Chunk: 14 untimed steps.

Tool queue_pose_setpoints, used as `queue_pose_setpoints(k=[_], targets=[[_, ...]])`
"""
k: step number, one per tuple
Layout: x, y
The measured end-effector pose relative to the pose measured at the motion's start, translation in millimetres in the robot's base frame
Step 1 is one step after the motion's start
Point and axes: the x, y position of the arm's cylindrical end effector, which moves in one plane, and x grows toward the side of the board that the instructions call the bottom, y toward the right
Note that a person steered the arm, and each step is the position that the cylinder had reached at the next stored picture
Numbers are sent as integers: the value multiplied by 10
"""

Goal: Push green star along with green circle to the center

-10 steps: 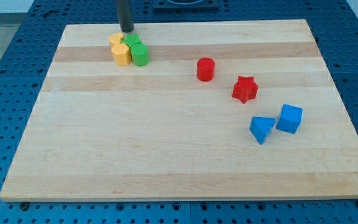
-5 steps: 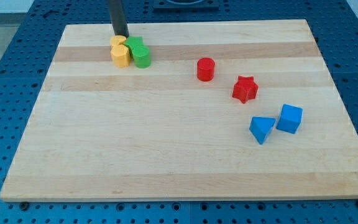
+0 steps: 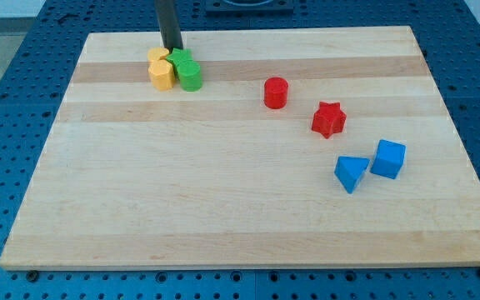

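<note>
Sitting near the view's top left of the pale wooden board, the green star-shaped block is mostly in view: only its lower front part is hidden behind the green round block, which touches it on the side toward the view's bottom. Which way the star's points face cannot be made out, and neither green block shows a clear long axis; the round one stands upright with its flat face up. Pressed against their left side are two yellow blocks, one in front with a faceted, roughly hexagonal top and one behind it whose shape is hard to tell. All four form one tight cluster.

My tip rests on the board just above the cluster, touching or almost touching the green star and the rear yellow block; the rod's upper part is cut off by the view's top edge. No jaws exist on this rod.

Well apart to the right lie a red cylinder, a red star, a blue wedge-like block and a blue cube.
</note>
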Motion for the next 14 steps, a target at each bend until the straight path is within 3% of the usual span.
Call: queue_pose_setpoints(k=[3,6,8,11,12,14], targets=[[497,153],[246,92],[621,-17],[603,-323],[643,-246],[758,467]])
